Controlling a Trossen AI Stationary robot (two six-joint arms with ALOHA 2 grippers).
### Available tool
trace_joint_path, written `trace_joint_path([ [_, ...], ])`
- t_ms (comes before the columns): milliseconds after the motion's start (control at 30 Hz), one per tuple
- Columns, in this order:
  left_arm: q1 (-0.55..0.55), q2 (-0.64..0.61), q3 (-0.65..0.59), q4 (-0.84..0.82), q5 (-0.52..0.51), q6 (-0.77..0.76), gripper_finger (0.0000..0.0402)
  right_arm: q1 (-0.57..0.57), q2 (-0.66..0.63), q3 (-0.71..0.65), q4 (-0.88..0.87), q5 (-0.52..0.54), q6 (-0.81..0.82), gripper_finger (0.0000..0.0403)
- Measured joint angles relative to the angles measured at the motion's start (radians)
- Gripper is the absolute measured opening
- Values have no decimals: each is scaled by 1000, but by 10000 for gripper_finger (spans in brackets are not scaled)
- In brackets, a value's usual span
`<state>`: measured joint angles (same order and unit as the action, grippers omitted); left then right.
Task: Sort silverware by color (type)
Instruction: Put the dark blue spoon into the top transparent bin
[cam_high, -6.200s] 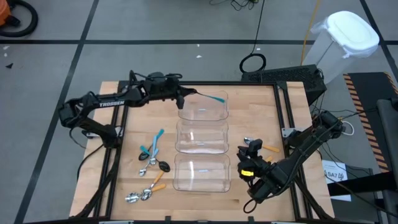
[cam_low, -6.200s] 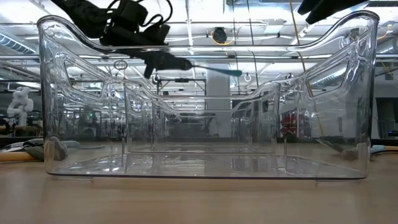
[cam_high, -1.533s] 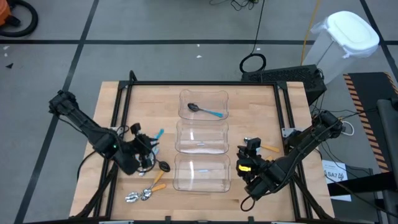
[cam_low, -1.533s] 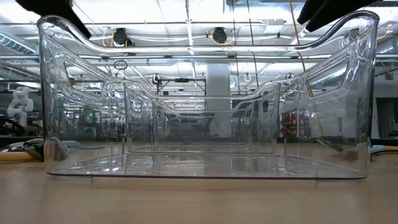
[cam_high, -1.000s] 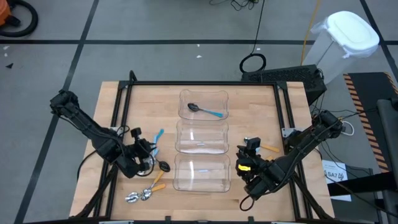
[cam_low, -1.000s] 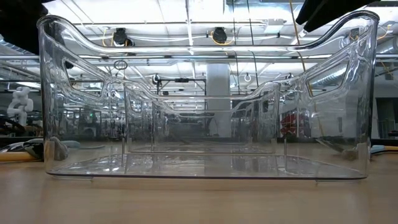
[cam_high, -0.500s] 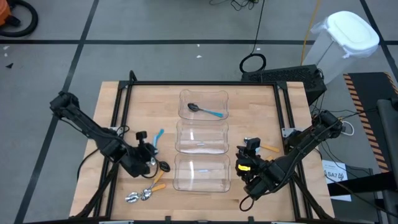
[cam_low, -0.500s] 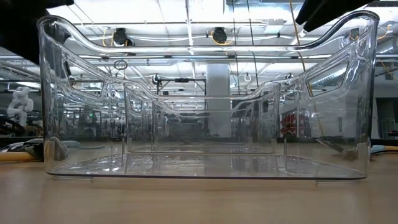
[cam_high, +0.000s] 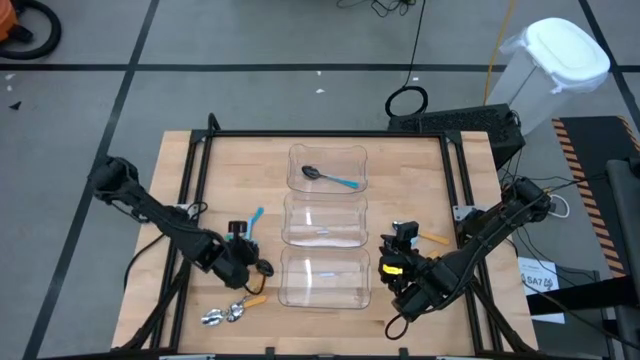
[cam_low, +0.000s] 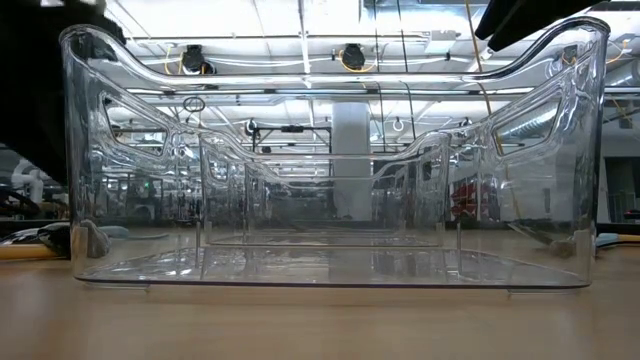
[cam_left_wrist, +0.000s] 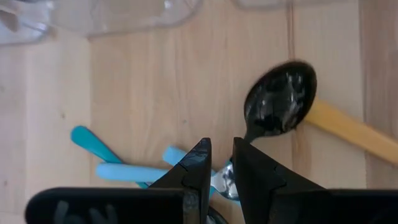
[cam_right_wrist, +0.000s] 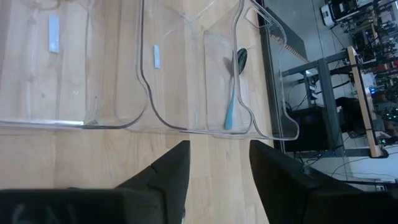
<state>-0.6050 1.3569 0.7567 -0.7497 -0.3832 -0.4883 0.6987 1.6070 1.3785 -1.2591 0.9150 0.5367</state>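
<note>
Now | left gripper (cam_high: 247, 262) moved nearer spoons (cam_high: 250, 228), jaws nearly closed, empty | right gripper (cam_high: 402, 238) open, unmoved

- A dark-bowled spoon with a light-blue handle (cam_high: 329, 178) lies flat in the far bin.
- A dark-bowled spoon with a teal handle (cam_left_wrist: 292, 110) lies on the surface beside a cluster of blue-handled spoons (cam_left_wrist: 118, 163).
- Shiny silver-bowled spoons (cam_high: 222, 315) lie nearer the front edge.

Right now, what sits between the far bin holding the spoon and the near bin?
The middle bin, with no spoon in it, separates the far bin and near bin; the high view shows it.
</note>
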Motion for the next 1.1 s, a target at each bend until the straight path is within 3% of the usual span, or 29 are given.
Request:
trace_joint_path([
  [300,75,57,0,8,82,128,77,0,0,0,0,0,-2,160],
  [567,88,99,0,61,122,214,191,0,0,0,2,-1,-2,160],
  [667,88,99,0,64,124,235,217,0,0,0,2,-1,-2,160],
  [1100,88,99,0,54,167,326,223,0,0,0,2,-1,-2,160],
])
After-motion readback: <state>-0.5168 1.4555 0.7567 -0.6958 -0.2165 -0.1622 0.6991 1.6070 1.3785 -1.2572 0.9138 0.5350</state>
